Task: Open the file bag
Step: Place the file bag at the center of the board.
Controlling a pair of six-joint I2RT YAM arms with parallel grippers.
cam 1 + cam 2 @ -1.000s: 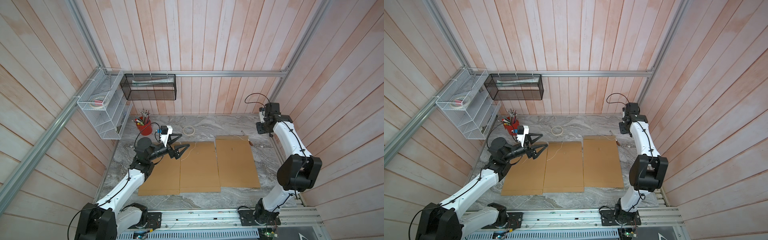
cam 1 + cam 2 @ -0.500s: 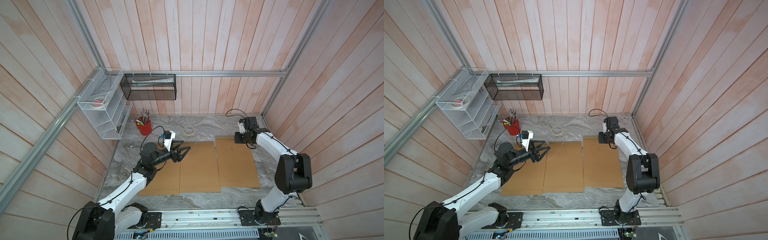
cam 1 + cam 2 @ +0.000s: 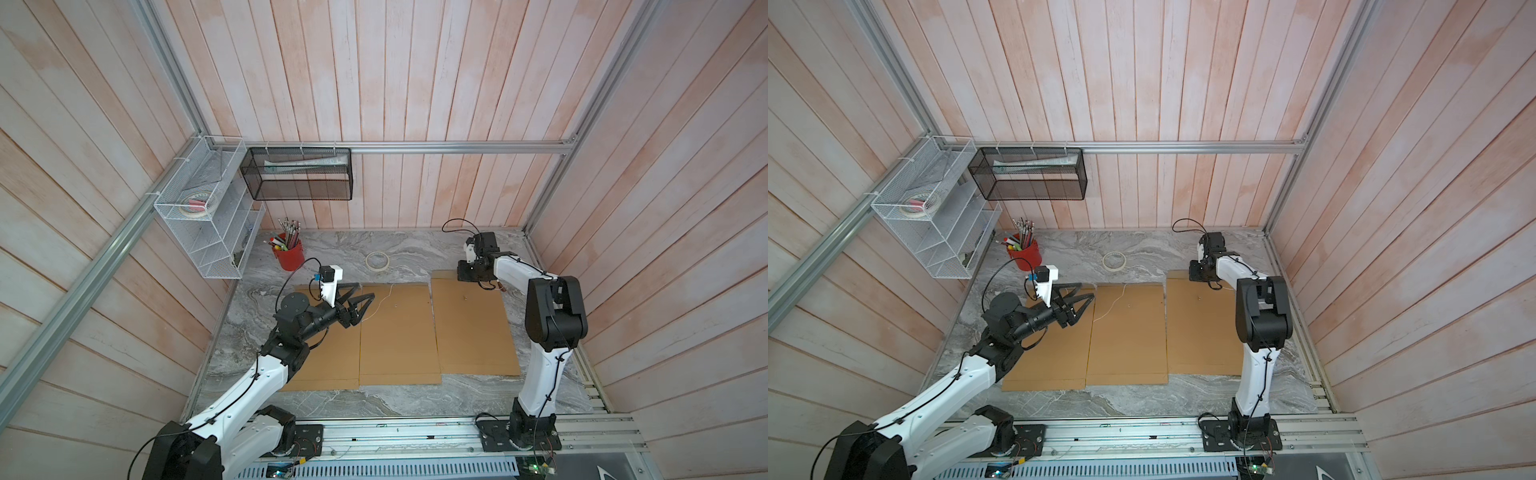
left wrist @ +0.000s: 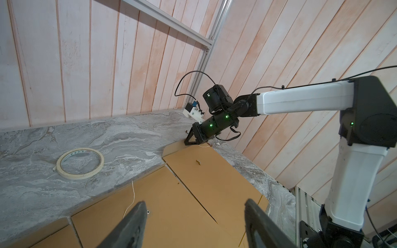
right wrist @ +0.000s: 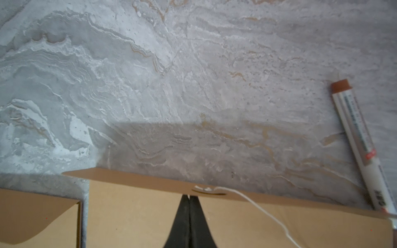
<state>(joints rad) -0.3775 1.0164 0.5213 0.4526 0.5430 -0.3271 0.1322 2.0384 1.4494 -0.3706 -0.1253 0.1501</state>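
Landmark: tape roll (image 3: 377,262). Bare table (image 3: 340,249) rings it; passable all round. To its left, upright pen cup (image 3: 289,257) and wire rack (image 3: 208,232) block. To its right, my right arm (image 3: 515,269) lies low. Nearer me, file bags (image 3: 397,332) lie flat.

The surface (image 3: 415,249) holds three file bags (image 3: 399,332), one tape roll (image 3: 377,261), one red cup (image 3: 290,257), one marker (image 5: 361,146); two wire baskets (image 3: 299,174) hang.
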